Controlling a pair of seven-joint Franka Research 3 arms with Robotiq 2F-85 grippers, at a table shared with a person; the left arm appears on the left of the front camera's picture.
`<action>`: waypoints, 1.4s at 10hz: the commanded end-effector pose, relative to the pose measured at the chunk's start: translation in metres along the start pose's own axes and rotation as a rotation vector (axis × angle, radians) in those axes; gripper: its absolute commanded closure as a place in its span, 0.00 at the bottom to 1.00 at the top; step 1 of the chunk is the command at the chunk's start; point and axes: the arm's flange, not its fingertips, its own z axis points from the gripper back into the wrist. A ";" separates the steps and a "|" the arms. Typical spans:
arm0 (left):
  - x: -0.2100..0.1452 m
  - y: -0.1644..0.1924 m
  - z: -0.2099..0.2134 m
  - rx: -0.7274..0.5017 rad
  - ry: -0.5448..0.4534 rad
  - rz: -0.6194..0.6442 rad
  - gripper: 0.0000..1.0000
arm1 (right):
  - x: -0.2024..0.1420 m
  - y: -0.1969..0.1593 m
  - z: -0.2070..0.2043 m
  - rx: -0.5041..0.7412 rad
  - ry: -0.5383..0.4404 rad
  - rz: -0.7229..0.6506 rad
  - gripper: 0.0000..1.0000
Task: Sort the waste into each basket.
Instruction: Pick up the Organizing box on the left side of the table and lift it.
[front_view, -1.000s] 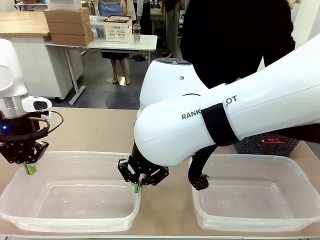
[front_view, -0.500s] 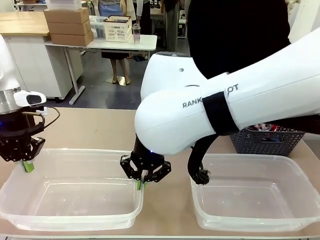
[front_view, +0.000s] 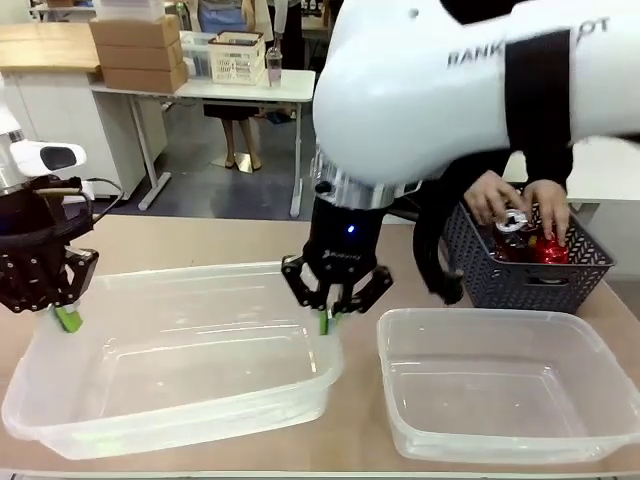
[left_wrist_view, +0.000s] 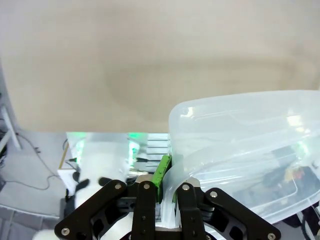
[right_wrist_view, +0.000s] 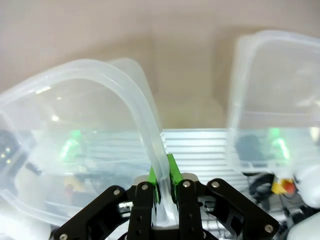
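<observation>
Both grippers hold one clear basket over the left half of the table. My left gripper is shut on its left rim, and my right gripper is shut on its right rim. In the left wrist view the gripper pinches the thin rim between green pads. The right wrist view has the gripper clamped on the curved rim. A second clear basket rests at the right, with nothing inside. Red cans lie in a dark grey lattice basket.
A person's hands reach into the dark lattice basket at the far right of the table. My right arm's large white link spans the top of the front view. Bare tabletop lies beyond the held basket.
Both arms have lifted the left basket off the table. The right arm has risen. The person's hands have come into view in the dark basket.
</observation>
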 end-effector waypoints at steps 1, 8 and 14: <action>-0.046 -0.003 -0.037 -0.087 -0.067 0.050 1.00 | 0.002 -0.023 0.010 -0.064 0.047 0.015 1.00; -0.015 -0.023 0.000 -0.022 -0.013 0.019 0.94 | -0.010 -0.019 0.020 -0.040 0.033 0.054 0.93; 0.100 -0.133 0.076 -0.116 -0.058 -0.126 0.94 | 0.002 -0.111 0.056 -0.009 -0.041 -0.039 0.93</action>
